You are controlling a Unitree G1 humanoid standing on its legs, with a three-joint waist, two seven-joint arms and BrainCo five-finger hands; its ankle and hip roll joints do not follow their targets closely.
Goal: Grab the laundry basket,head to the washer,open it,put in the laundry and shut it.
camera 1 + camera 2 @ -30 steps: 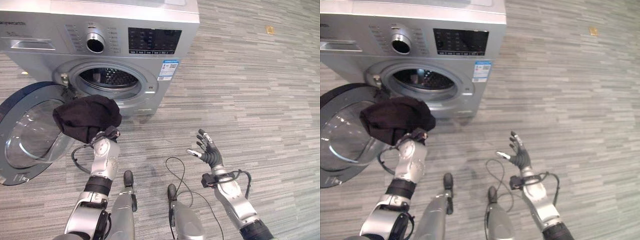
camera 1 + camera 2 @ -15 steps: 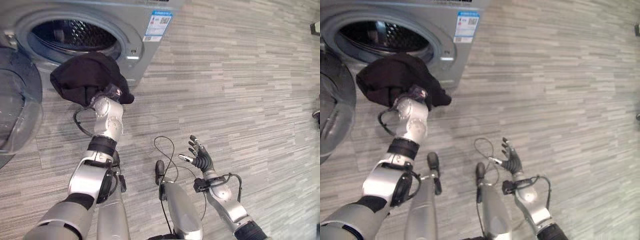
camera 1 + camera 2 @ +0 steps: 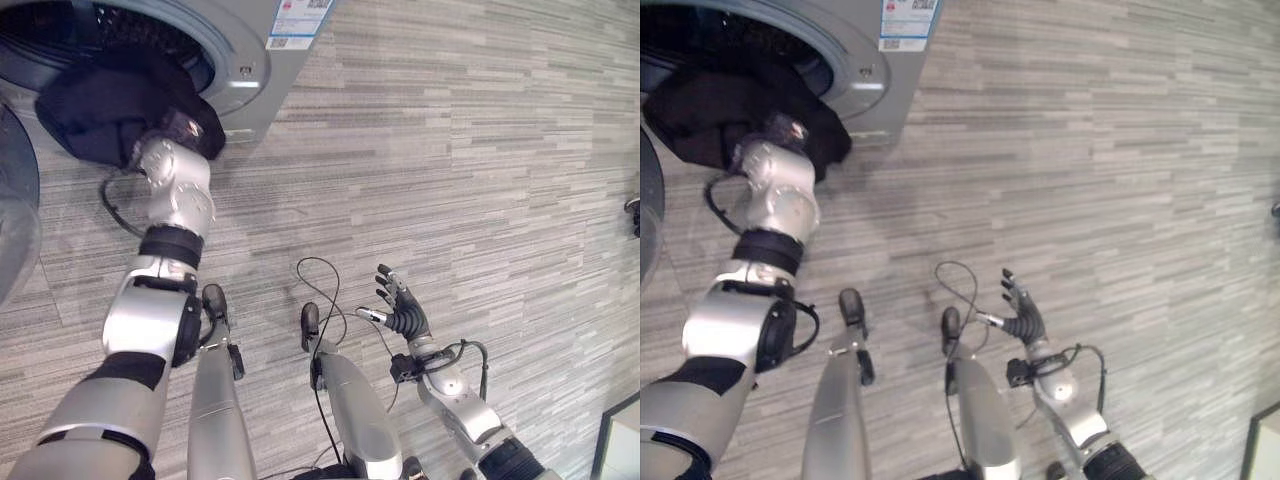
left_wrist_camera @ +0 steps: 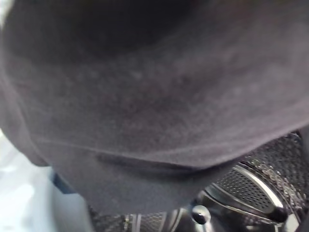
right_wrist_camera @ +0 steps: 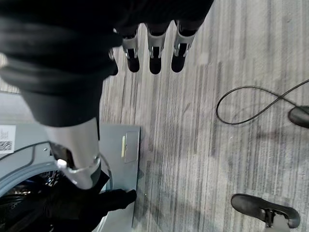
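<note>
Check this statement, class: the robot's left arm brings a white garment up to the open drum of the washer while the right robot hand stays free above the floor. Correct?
Not quite: the garment is black, not white, as the left eye view shows. The rest holds: it is at the open drum of the washer, and the right robot hand is free above the floor.

Washer [image 3: 255,60] is standing far left w/ drum opening [image 3: 60,40] gaping; black laundry [image 3: 100,110] is bunching across its lower rim, taking up much of the mouth. Open door [image 3: 15,220] is hanging at far left edge, crowding that side. Wood-look floor [image 3: 480,170] is lying bare right of washer, giving right hand [image 3: 400,310] free room near.
</note>
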